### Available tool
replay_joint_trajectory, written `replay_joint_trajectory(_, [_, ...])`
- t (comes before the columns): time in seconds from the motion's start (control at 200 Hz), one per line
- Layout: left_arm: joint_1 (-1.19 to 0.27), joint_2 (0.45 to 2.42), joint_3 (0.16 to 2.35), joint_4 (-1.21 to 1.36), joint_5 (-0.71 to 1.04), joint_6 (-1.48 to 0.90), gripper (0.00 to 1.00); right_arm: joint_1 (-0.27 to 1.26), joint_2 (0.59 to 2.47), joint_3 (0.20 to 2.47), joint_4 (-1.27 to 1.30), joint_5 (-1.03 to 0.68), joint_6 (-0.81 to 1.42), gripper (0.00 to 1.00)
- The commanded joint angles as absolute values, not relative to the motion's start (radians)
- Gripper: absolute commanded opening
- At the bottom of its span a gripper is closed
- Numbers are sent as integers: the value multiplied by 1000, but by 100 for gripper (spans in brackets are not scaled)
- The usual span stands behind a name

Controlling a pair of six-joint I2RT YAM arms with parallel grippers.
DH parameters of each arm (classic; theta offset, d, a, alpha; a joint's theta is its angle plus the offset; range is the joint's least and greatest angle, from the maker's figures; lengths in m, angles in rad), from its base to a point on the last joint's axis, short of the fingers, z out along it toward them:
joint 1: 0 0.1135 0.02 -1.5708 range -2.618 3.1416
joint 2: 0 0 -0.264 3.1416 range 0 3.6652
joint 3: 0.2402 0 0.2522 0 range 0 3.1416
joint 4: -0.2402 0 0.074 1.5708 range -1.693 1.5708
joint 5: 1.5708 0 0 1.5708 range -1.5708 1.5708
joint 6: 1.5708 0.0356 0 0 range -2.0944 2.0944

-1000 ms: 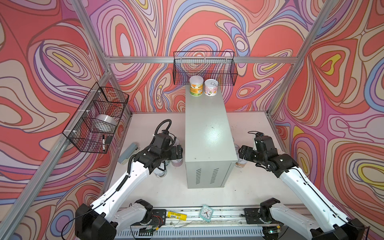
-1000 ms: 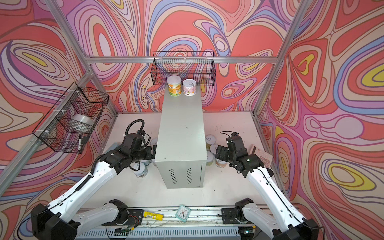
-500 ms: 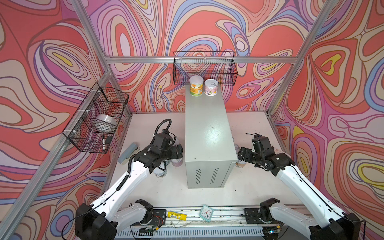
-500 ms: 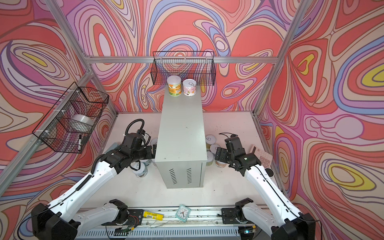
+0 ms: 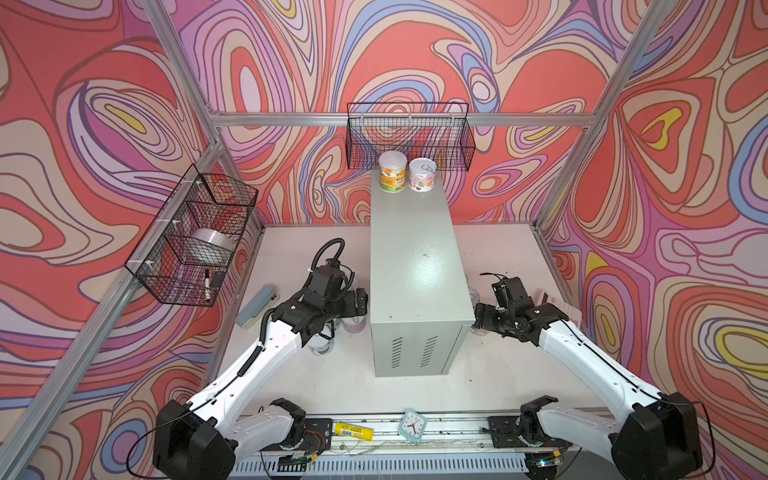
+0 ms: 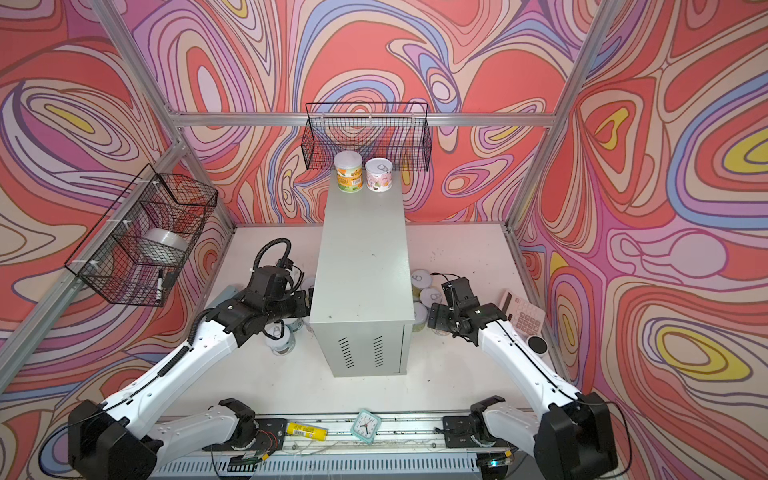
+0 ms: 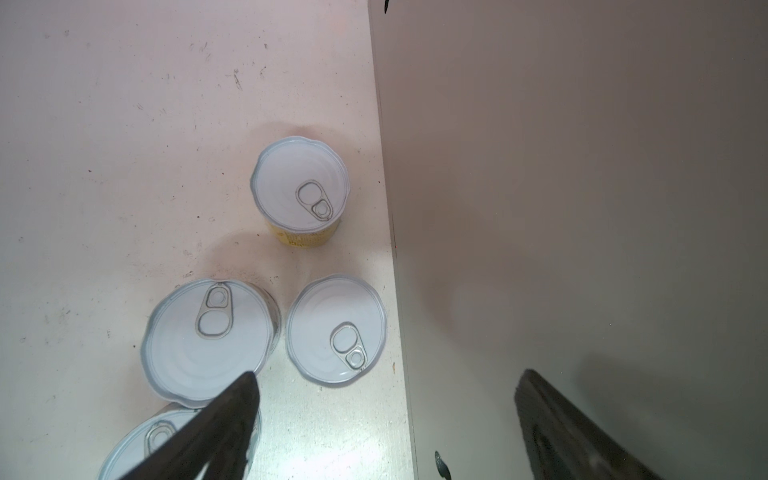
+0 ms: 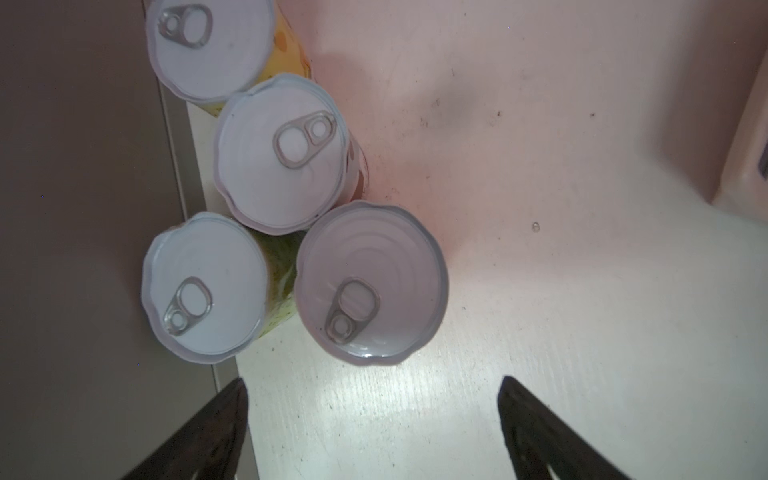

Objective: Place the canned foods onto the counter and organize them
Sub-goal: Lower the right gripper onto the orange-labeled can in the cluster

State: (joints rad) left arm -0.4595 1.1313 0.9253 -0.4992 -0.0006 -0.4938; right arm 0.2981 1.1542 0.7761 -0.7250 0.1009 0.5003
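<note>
Canned foods (image 5: 392,172): two stand on the far end of the grey cabinet (image 5: 415,257), same as a second ago; four wait on the white tabletop (image 5: 336,386) at each long side of the cabinet.
Right pincer (image 8: 372,380): has sunk towards the cans; wide, empty, outer can (image 8: 372,282) just ahead.
Left pincer (image 7: 388,374): hardly shifted; wide, empty, one finger before the cabinet wall, cabinet-side can (image 7: 336,328) just ahead.
Meaning: no new can lifted; only the right looks about to grasp.

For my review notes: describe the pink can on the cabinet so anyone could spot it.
Find the grey-green cabinet mid-table. Two cans stand at its far end. The pink can shows a pull tab; the neighbour is orange and green.
</note>
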Motion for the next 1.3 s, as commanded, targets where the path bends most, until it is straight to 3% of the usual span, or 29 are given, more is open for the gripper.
replay_joint_trajectory(0.0, [-464,1130,914,-467,-3,-489,97,290,1183,762,-679,121,503,96])
replay_joint_trajectory(1.177, [-464,1237,906,-382,30,-490,97,251,1521,805,-466,148,517,88])
replay_joint_trajectory(1.297, [-464,1246,917,-382,27,-486,96,243,1548,830,-466,139,509,83])
